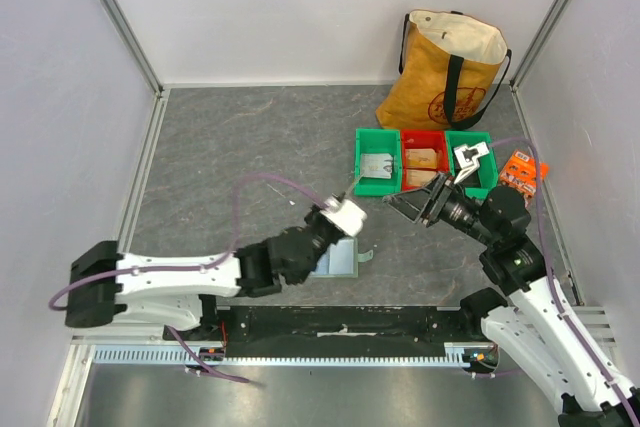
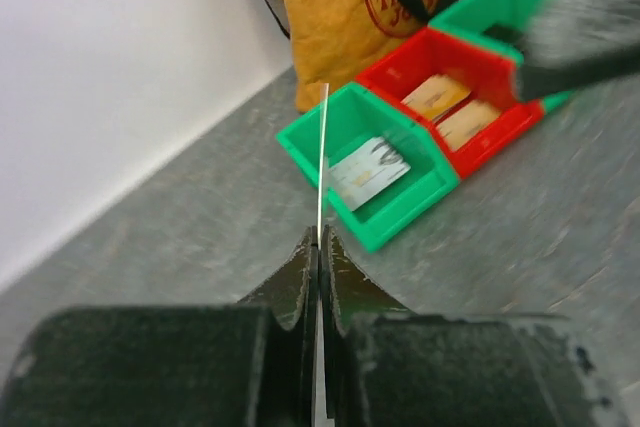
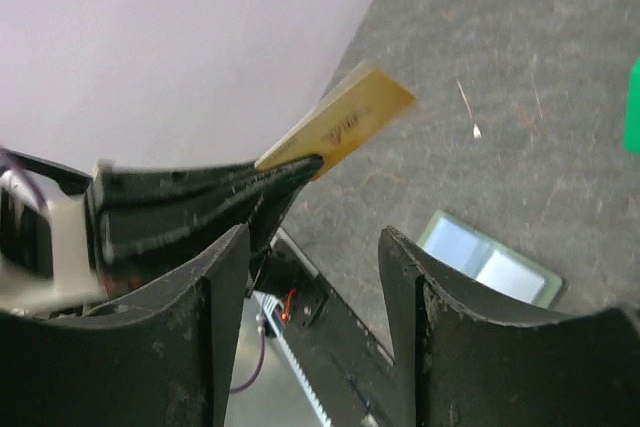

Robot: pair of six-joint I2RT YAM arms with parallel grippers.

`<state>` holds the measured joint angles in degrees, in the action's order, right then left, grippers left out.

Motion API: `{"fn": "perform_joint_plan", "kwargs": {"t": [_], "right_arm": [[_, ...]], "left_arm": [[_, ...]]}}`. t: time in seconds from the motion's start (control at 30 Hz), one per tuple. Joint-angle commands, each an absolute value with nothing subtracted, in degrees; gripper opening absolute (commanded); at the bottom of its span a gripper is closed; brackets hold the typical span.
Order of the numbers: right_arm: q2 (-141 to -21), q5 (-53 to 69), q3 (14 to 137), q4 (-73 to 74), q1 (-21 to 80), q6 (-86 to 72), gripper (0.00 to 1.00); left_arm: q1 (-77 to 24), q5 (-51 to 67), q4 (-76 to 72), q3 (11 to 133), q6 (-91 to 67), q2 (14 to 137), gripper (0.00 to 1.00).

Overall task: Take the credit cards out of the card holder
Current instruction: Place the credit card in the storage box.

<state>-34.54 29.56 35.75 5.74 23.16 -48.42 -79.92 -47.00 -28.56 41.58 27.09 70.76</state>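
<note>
My left gripper (image 1: 348,199) is shut on a tan-gold credit card (image 3: 340,122) and holds it upright above the table. In the left wrist view the card (image 2: 322,157) shows edge-on as a thin line between the closed fingers (image 2: 300,277). The pale-green card holder (image 1: 335,259) lies open and flat on the table just below the left gripper, with its light blue pocket panels showing; it also shows in the right wrist view (image 3: 490,259). My right gripper (image 1: 408,202) is open and empty, to the right of the held card and pointing towards it. No other loose card shows by the holder.
Three small bins stand at the back right: a green bin (image 1: 378,173) with a grey card in it, a red bin (image 1: 424,160) with tan cards, and another green bin (image 1: 470,162). A yellow tote bag (image 1: 445,72) stands behind them. An orange packet (image 1: 522,171) lies at the right.
</note>
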Motion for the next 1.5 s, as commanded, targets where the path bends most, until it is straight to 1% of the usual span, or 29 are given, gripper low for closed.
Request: {"fn": "perform_joint_plan", "kwargs": {"t": [0.0, 0.1, 0.13, 0.2, 0.27, 0.37, 0.53, 0.63, 0.77, 0.87, 1.0, 1.03, 1.07, 1.13, 1.23, 1.27, 1.33, 1.37, 1.47], "right_arm": [[-32.00, 26.54, 32.79, -5.34, 23.38, -46.76, 0.62], [-31.03, 27.77, 28.85, -12.19, 23.38, -47.72, 0.63], [-30.76, 28.12, 27.00, -15.17, 23.38, -48.86, 0.66], [-30.41, 28.65, 22.87, -22.29, 23.38, -51.93, 0.67], [-30.93, 29.00, 18.39, -30.12, 23.47, -54.92, 0.69], [-32.69, 29.62, 14.69, -37.68, 23.55, -57.56, 0.69], [-34.72, 27.87, 10.82, -42.88, 23.55, -59.41, 0.69], [-35.33, 26.98, 8.71, -46.57, 23.73, -61.08, 0.69], [-37.26, 26.98, 8.18, -48.77, 24.69, -61.35, 0.68], [-38.67, 26.90, 7.30, -51.32, 25.57, -61.96, 0.67], [-39.02, 26.63, 7.21, -51.69, 26.37, -62.49, 0.55], [-38.94, 26.54, 7.47, -51.16, 26.37, -62.23, 0.52], [-38.94, 26.54, 7.38, -51.24, 26.54, -62.31, 0.46], [-39.02, 26.54, 7.47, -51.42, 26.54, -62.67, 0.25], [-38.24, 26.37, 7.91, -49.84, 26.72, -62.14, 0.02], [-37.71, 26.11, 8.17, -48.27, 26.63, -61.62, 0.00], [-36.65, 25.05, 9.14, -44.84, 26.63, -60.21, 0.00], [-35.87, 24.35, 9.66, -43.00, 26.63, -59.68, 0.00], [-33.93, 21.54, 11.94, -35.27, 26.54, -56.09, 0.00]], "left_arm": [[-73.23, -33.95, -22.41, 38.25, -6.46, 61.02, 0.02], [-66.82, -24.11, -26.35, 32.98, -21.04, 57.05, 0.02], [-64.71, -21.21, -28.98, 31.04, -25.53, 55.91, 0.02], [-61.19, -16.81, -34.42, 27.79, -33.01, 54.67, 0.02], [-59.42, -13.38, -38.83, 25.41, -38.91, 54.84, 0.02], [-58.54, -9.77, -47.26, 22.51, -46.91, 56.33, 0.02], [-58.36, -7.12, -62.81, 18.03, -58.86, 61.42, 0.02], [-58.36, -5.46, -72.13, 16.96, -64.76, 66.95, 0.02], [-58.36, -2.03, -79.18, 18.54, -68.72, 74.69, 0.02], [-58.45, -0.26, -83.31, 19.69, -69.78, 78.30, 0.02], [-58.36, -0.26, -85.26, 19.69, -70.58, 79.80, 0.02], [-58.45, -0.26, -85.17, 19.77, -70.40, 79.63, 0.02], [-58.36, -0.26, -84.99, 19.78, -70.23, 79.63, 0.02], [-58.45, -0.26, -84.38, 19.69, -69.96, 79.10, 0.02], [-58.36, -0.26, -81.92, 19.43, -69.26, 77.88, 0.02], [-58.45, -0.26, -80.87, 19.25, -68.65, 77.35, 0.06], [-58.45, -1.05, -78.67, 18.64, -67.33, 75.59, 0.18], [-58.36, -1.58, -77.18, 18.20, -66.54, 74.28, 0.26], [-57.48, -3.42, -66.23, 18.02, -63.29, 68.23, 0.45]]}}
